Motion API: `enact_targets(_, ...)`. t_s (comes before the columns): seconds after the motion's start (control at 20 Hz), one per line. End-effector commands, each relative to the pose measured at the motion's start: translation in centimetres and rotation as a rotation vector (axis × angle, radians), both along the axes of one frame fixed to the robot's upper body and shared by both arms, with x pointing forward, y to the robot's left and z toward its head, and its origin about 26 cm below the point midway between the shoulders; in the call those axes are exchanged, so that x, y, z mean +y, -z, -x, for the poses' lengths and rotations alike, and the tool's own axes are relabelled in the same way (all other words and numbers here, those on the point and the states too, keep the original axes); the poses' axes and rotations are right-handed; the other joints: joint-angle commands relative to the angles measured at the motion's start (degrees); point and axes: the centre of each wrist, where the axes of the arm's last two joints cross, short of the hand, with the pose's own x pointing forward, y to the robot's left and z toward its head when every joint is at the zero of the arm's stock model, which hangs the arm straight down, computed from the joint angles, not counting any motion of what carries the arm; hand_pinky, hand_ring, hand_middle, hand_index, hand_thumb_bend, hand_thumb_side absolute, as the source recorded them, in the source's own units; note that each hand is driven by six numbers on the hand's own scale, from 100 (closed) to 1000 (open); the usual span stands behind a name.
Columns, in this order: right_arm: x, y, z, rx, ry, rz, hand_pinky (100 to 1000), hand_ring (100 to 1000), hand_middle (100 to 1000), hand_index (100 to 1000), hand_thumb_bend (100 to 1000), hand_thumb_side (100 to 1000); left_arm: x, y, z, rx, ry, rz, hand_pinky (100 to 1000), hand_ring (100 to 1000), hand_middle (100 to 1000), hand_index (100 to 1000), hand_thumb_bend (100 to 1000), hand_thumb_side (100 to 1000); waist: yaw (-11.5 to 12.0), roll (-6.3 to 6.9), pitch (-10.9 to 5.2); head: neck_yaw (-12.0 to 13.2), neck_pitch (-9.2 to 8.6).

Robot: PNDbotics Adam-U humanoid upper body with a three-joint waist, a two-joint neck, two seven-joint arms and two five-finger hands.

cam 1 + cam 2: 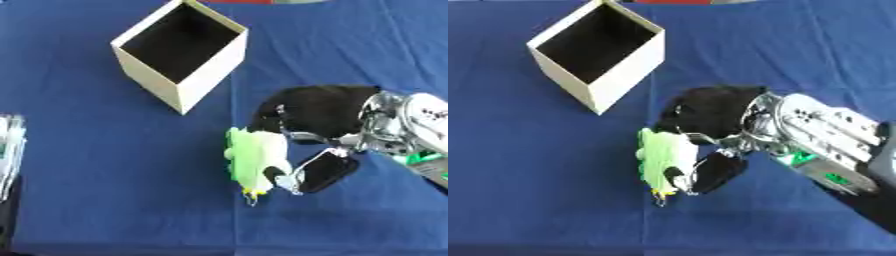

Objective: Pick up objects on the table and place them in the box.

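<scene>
One right hand apparently gripping green toy, box apart.

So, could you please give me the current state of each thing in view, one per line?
Box: upright on the blue cloth, open at the top, nothing visible inside.
Green and white object: on the cloth, outside the box, in the right hand's grasp.
Right hand: fingers and thumb curled round the green and white object.
Left hand: partly in view at the left edge.

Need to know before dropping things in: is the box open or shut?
Open: the box stands upright with no lid, its dark inside showing from above.
</scene>
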Motion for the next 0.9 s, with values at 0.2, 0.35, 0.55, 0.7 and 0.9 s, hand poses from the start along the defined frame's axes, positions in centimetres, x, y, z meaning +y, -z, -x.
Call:
enact_targets(0.2, 0.0, -0.1, -0.4, 0.118, 0.041, -0.054, 1000, 965, 912, 1000, 100, 692, -0.1, -0.8, 0.2, -0.028, 0.010, -0.013, 480, 596, 654, 842, 340, 660, 0.3, 0.16, -0.94, -0.2, -0.10)
enact_targets(0.35, 0.0, 0.2, -0.4, 0.147, 0.044, -0.039, 1000, 968, 916, 1000, 100, 738, -0.1, -0.8, 0.2, -0.029, 0.010, -0.012, 479, 596, 654, 842, 338, 658, 0.4, 0.09, -0.93, -0.1, -0.11)
enact_targets(0.55, -0.1, 0.6, -0.8, 0.135, 0.047, 0.015, 1000, 984, 927, 1000, 102, 843, -0.1, -0.8, 0.2, -0.030, 0.013, -0.011, 479, 596, 654, 842, 337, 655, 0.5, 0.07, -0.85, -0.1, -0.04)
enact_targets(0.7, -0.1, 1.1, -1.3, 0.130, 0.037, 0.067, 1000, 992, 936, 1000, 125, 900, -0.2, -0.9, 0.2, -0.030, 0.014, -0.009, 479, 596, 653, 841, 339, 656, 0.6, 0.11, -0.81, -0.1, 0.04)
enact_targets(0.9, 0.1, 1.8, -2.0, 0.129, 0.024, 0.110, 1000, 997, 936, 1000, 162, 922, -0.2, -0.9, 0.2, -0.034, 0.017, -0.006, 479, 596, 653, 841, 337, 651, 0.7, 0.14, -0.84, -0.2, -0.03)
